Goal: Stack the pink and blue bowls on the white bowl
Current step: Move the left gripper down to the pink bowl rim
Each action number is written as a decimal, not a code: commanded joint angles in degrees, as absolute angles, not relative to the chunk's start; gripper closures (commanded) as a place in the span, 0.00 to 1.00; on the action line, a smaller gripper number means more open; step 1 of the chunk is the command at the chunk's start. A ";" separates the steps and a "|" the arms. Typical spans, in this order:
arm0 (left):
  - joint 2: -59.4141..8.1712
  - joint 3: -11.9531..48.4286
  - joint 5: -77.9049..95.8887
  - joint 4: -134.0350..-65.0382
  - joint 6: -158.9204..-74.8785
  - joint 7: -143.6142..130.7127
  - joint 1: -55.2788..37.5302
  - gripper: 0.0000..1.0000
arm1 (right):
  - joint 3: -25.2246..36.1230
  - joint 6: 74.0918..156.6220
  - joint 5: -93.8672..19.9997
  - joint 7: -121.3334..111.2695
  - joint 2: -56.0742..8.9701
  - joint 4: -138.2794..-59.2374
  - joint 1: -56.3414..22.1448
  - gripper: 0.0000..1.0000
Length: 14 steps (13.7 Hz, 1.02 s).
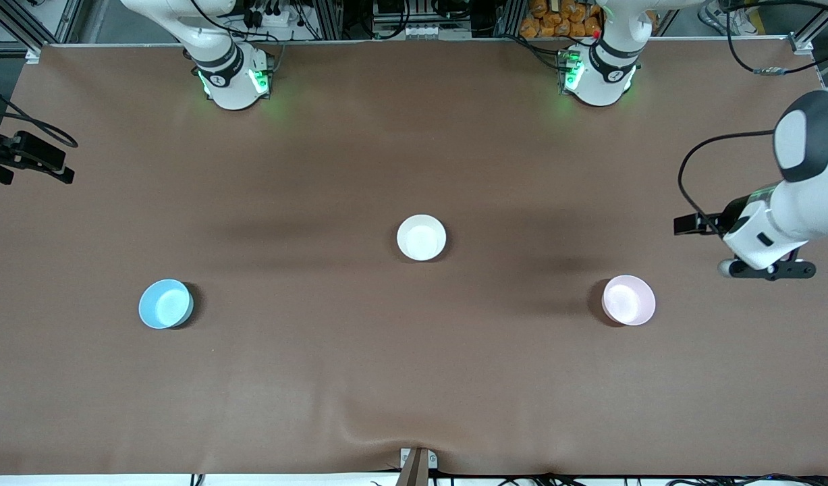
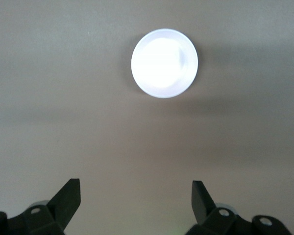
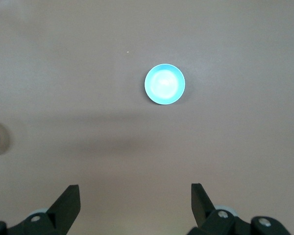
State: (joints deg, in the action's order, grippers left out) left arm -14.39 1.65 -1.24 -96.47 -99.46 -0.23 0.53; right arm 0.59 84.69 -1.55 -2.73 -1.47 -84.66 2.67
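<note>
Nearest the front camera sits the blue bowl [image 1: 165, 304], toward my right arm's end of the table; the white bowl [image 1: 421, 237] lies mid-table, farther from that camera; the pink bowl [image 1: 628, 300] rests toward my left arm's end. All three stand well apart, so nothing is stacked yet and both lifts remain. My right gripper [image 3: 135, 205] hangs spread wide and empty above the blue bowl's area; my left gripper [image 2: 136, 200] likewise, near the pink bowl. No writing shows.
</note>
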 commanded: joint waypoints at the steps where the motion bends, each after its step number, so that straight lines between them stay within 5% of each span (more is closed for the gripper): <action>1: -17.30 1.85 -1.05 -98.78 -106.85 0.26 0.97 0.00 | 0.70 84.46 -1.49 -2.81 -1.41 -84.29 2.29 0.00; 7: -24.60 1.85 -1.14 -102.04 -121.71 0.44 1.23 0.02 | 0.70 84.46 -1.49 -2.81 -1.41 -84.29 2.29 0.00; 14: -31.63 1.93 -1.14 -102.04 -130.07 0.44 2.64 0.37 | 0.79 84.38 -1.41 -2.81 -1.41 -84.29 2.46 0.00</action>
